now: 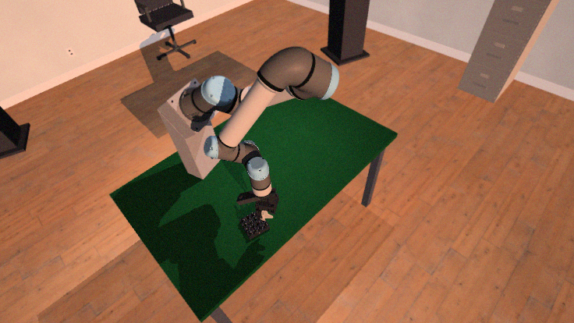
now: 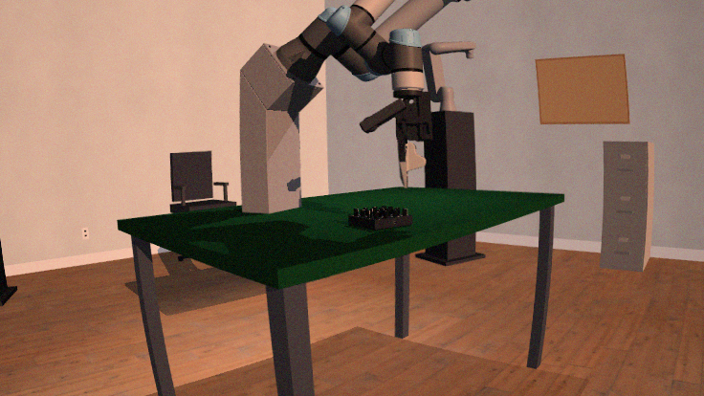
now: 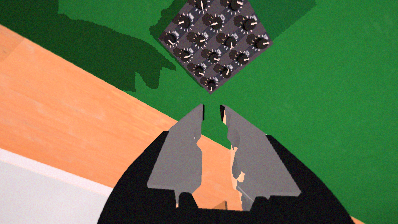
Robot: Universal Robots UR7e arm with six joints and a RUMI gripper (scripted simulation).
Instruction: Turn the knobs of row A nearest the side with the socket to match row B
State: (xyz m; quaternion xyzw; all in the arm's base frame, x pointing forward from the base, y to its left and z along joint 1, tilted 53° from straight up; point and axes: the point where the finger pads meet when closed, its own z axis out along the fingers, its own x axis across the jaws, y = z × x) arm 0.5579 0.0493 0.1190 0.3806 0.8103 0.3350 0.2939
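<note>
The dark knob box (image 1: 256, 236) (image 2: 387, 223) (image 3: 221, 82) sits on the green table. In the wrist view it stands cornerwise at the top, its far corner cut off. Its black knobs stand in a grid with white pointers. The nearest corner knob (image 3: 211, 84) points toward the gripper; the right corner knob (image 3: 260, 43) points right. A small mark, perhaps the socket, shows on its side in the exterior view; row letters cannot be read. My gripper (image 1: 262, 219) (image 2: 406, 186) (image 3: 212, 105) is open by a narrow gap, empty, above and beside the box, touching no knob.
The green table (image 1: 317, 152) (image 2: 467, 207) bears the box and stands by the arm's pale pedestal (image 1: 188, 150) (image 2: 269, 162). A table edge passes under the fingers in the wrist view. A chair, a dark pillar and a filing cabinet stand beyond the table.
</note>
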